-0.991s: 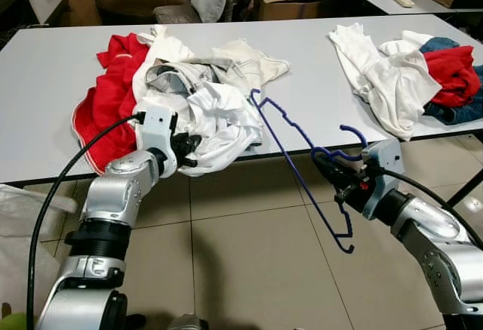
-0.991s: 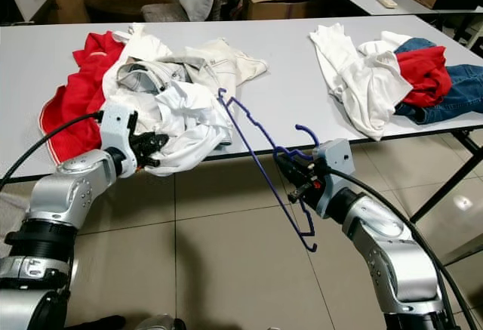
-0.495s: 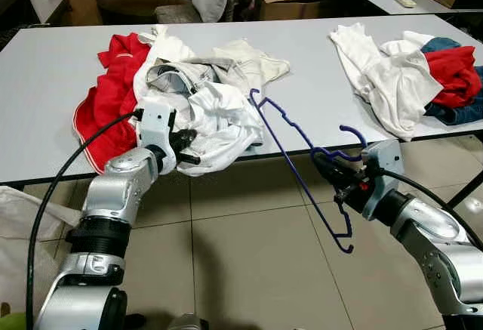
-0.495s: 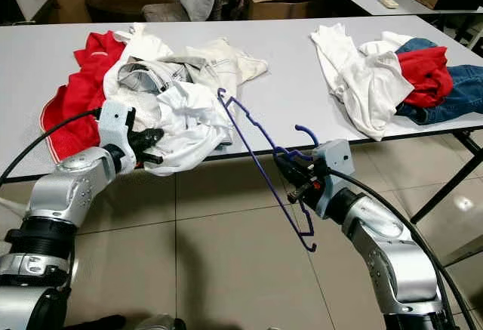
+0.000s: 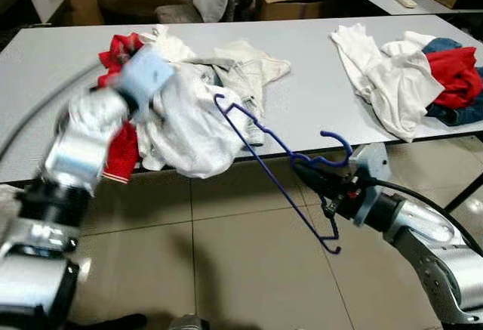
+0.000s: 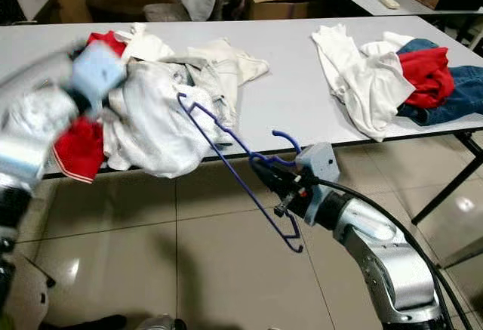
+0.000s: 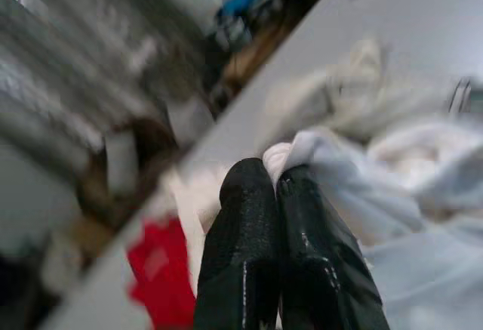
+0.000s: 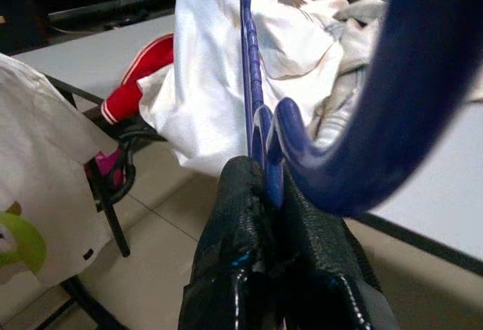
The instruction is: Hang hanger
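As left pincer [image 7: 275,194], clamped on white shirt [image 5: 185,130], swings up blurred, shirt lifts off surface [image 5: 317,66]; right pincer [image 5: 321,186] grips blue hanger [image 5: 279,152], now nearer shirt. Threading likely next.

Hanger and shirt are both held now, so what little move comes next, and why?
Probably bring the hanger tip toward the white shirt. The right gripper is shut on the hanger near its hook, off the table edge; the left gripper pinches the lifted shirt. The two are close but not yet joined.
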Robot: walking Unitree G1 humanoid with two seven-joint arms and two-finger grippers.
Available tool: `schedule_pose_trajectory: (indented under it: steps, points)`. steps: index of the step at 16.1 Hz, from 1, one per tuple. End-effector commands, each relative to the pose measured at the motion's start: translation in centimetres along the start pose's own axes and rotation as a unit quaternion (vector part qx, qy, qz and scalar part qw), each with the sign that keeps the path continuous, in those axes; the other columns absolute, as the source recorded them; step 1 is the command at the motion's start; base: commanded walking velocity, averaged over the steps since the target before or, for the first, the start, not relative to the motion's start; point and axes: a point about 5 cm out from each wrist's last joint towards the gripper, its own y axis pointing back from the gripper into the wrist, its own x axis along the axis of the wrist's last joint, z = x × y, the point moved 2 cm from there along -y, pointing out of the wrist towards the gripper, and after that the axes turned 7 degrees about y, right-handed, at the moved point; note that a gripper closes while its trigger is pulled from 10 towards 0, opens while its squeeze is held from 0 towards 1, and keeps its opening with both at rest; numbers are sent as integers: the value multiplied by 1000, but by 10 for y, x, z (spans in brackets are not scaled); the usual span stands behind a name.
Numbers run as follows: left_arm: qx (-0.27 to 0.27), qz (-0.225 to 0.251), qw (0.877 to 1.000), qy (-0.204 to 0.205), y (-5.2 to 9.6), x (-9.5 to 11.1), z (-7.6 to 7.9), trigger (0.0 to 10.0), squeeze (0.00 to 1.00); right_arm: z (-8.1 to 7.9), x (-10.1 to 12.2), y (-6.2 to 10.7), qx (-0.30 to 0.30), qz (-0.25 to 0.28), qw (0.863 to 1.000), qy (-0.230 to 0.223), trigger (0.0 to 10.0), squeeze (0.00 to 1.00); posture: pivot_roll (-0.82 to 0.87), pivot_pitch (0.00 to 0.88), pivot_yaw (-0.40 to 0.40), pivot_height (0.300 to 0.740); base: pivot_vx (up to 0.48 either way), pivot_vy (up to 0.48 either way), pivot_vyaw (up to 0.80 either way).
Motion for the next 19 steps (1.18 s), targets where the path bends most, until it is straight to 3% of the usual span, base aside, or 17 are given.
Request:
schedule_pose_trajectory:
  steps: [1,3,5,6,8,9,12,16,19]
  points:
    - [-24,11,998,-51,-1,9,5,0,0,-1,5,-3,7,6,1000,11,10000,0,-85,0,6,740,0,0,0]
    - [-41,39,988,-144,0,31,-2,0,0,4,9,-8,3,8,1000,20,10000,0,-79,0,3,740,0,0,0]
    - [-18,63,979,-192,0,45,-13,0,0,6,14,-12,3,15,1000,26,10000,0,-78,0,3,740,0,0,0]
    - [9,96,975,-202,2,59,-21,0,0,6,17,-14,5,20,999,28,10000,0,-78,0,3,740,0,0,0]
    - [29,139,970,-199,6,79,-29,0,0,7,15,-17,3,13,1000,25,10000,0,-76,0,-1,740,0,0,0]
    - [21,139,970,-198,6,80,-28,0,0,8,11,-18,-2,0,1000,21,10000,0,-72,0,-7,740,0,0,0]
    - [-30,106,976,-186,7,57,-13,0,0,6,3,-21,-12,-9,1000,4,10000,0,-72,0,-14,740,0,0,0]
    - [-74,95,978,-171,11,51,1,0,0,0,1,-28,6,-12,1000,-6,10000,0,-67,0,-18,740,0,0,0]
    - [-86,97,982,-135,10,52,9,0,0,-11,-3,-36,44,-22,999,-5,10000,0,-63,0,-24,740,0,0,0]
